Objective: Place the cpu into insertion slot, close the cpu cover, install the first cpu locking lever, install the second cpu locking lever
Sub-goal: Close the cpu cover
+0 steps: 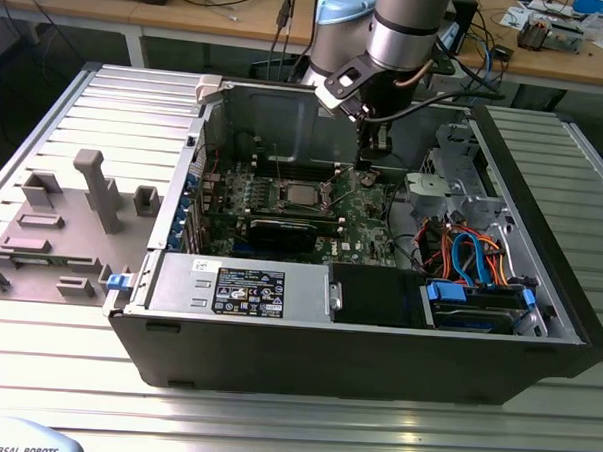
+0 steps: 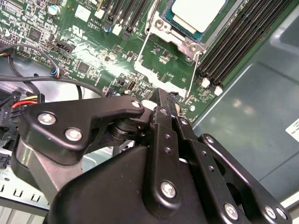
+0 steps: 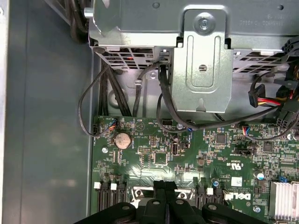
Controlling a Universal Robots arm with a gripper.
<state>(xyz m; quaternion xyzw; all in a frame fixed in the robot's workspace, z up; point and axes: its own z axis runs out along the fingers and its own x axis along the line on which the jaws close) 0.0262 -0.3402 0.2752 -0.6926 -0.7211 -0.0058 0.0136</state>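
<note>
Jaws: closed, with the two black fingertips (image 2: 160, 95) (image 3: 159, 186) pressed flat together and nothing held between them. In the exterior view they hang from the arm (image 1: 405, 30) low inside the open computer case (image 1: 276, 345), over the green motherboard (image 3: 154, 140).

The cpu cover (image 2: 159, 81) is open. Its bright frame reaches out from the socket, and its far edge lies just beside the fingertips; contact cannot be confirmed.

The cpu (image 2: 198, 11) (image 1: 301, 195) sits in the insertion slot (image 2: 191, 45), its pale metal top fully exposed. Thin wire levers (image 2: 194, 74) run alongside the frame.

Long dark memory slots (image 2: 233, 42) lie just beside the socket. A round coin battery (image 3: 123, 139), black cables (image 3: 88, 107) and a grey steel bracket (image 3: 202, 70) are seen in the first wrist view.

The case lies on its side on a ribbed metal worktop (image 1: 293, 426), with grey fixture blocks (image 1: 93, 192) to the exterior view's left.
</note>
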